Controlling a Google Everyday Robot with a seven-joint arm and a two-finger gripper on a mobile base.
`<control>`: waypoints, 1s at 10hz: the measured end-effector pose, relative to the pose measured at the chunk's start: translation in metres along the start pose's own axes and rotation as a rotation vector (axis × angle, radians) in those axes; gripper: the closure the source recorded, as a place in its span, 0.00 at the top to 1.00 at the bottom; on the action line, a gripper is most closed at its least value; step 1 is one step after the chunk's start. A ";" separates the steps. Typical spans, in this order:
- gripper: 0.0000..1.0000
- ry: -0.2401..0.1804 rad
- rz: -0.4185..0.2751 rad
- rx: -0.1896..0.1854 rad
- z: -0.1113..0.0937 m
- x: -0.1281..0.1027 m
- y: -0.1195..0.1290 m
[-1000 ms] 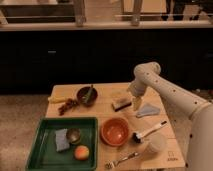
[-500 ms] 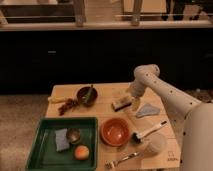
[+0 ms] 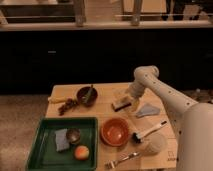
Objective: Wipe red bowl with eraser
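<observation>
The red bowl (image 3: 115, 131) sits on the wooden table (image 3: 107, 90) near the front middle, right of the green tray. The eraser (image 3: 119, 104), a small block with a pale top and dark base, lies on the table behind the bowl. My gripper (image 3: 131, 99) hangs from the white arm, which reaches in from the right. It is low over the table at the eraser's right end, touching it or nearly so. The bowl is well in front of the gripper.
A dark brown bowl with a green utensil (image 3: 86, 95) stands back left, with dark fruit (image 3: 67, 104) beside it. A grey-blue cloth (image 3: 148, 110) lies right of the eraser. A white-handled brush (image 3: 149, 131), a pale cup (image 3: 155, 144) and a fork (image 3: 122, 160) are front right. The green tray (image 3: 37, 150) holds a small dark bowl, a cloth and an orange fruit.
The arm has dipped slightly down and left, bringing the gripper closer onto the eraser. Nothing else on the table has moved.
</observation>
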 end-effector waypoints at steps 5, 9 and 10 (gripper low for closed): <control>0.73 -0.017 0.009 -0.008 0.008 0.002 -0.002; 0.39 -0.027 0.016 -0.013 0.012 0.005 -0.001; 0.30 -0.029 0.018 -0.014 0.013 0.005 -0.002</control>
